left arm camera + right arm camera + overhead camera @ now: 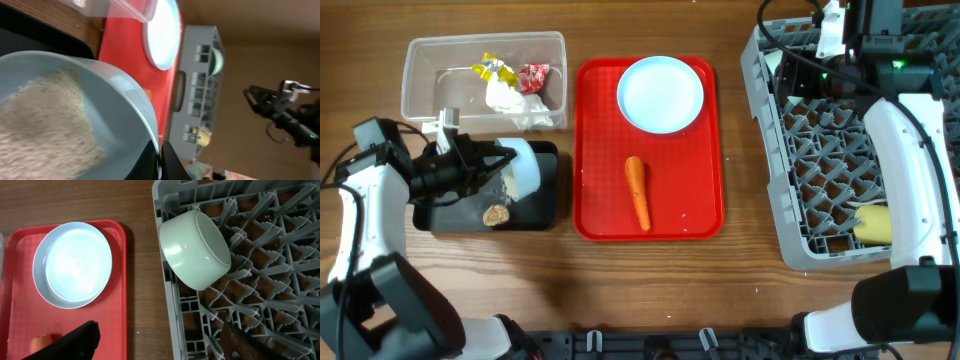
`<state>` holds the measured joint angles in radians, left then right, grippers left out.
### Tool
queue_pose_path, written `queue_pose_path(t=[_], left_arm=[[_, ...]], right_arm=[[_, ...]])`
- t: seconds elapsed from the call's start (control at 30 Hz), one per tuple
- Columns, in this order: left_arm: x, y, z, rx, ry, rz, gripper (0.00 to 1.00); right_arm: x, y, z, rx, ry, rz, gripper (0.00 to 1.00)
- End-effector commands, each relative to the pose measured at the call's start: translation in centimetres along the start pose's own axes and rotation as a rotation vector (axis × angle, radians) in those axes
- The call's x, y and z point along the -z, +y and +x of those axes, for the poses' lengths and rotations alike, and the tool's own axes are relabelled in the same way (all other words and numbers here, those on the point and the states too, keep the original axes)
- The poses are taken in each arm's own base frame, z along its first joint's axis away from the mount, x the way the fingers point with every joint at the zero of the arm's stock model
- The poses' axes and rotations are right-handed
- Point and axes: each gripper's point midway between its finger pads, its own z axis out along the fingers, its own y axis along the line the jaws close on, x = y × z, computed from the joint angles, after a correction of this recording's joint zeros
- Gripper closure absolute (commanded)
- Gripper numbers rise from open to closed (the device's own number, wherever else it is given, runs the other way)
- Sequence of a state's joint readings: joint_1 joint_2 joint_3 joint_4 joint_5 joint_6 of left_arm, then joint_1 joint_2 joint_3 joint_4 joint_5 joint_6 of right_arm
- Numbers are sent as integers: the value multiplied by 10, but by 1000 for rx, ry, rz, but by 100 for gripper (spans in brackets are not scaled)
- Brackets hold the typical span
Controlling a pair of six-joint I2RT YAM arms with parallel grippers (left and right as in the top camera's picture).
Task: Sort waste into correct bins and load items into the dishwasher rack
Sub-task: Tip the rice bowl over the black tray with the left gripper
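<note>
Left pincer (498,165) is clamped narrow on the rim of a light-blue round plastic bowl (528,165). The bowl is tipped on its side, directly over the shallow black rectangular tray (542,205). White rice grains (45,115) are heaped against the bowl's lower wall, some already out.

Judgement: the pour depends on the bowl's mouth facing down into the tray beneath, so more tilt is needed.

Right pincer (157,345) is spread wide and empty above the edge of the large grey pegged plastic rack (280,255), well apart from the bowl.

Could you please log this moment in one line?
left gripper: shut on bowl, rice inside, over black tray | right gripper: open over rack | carrot, plate: on red tray
</note>
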<state>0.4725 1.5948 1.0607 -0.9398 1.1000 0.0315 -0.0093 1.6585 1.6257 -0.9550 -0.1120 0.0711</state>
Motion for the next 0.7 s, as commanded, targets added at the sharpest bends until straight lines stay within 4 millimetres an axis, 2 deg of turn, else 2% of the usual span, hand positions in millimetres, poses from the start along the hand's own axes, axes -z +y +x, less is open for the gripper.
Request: queue_pose_path(t=[0.0,0.2,0.33,0.57,0.67], left_arm=[[3,-15,-3,-16,-5,180,96],[21,-26,-12,62,-48,347,96],[31,-45,-13,94,-58,473,96],[32,-45,-9,157,-44,476,96],[39,-42,-12,185,-68,477,96]], right_arm=[[6,4,-1,-1,-10,-17,20],[5,4,3,20,8,-16,21],[5,4,4,20,12,-15,21],[5,3,6,20,20,-11,21],[6,3,7,22,24,-11,21]])
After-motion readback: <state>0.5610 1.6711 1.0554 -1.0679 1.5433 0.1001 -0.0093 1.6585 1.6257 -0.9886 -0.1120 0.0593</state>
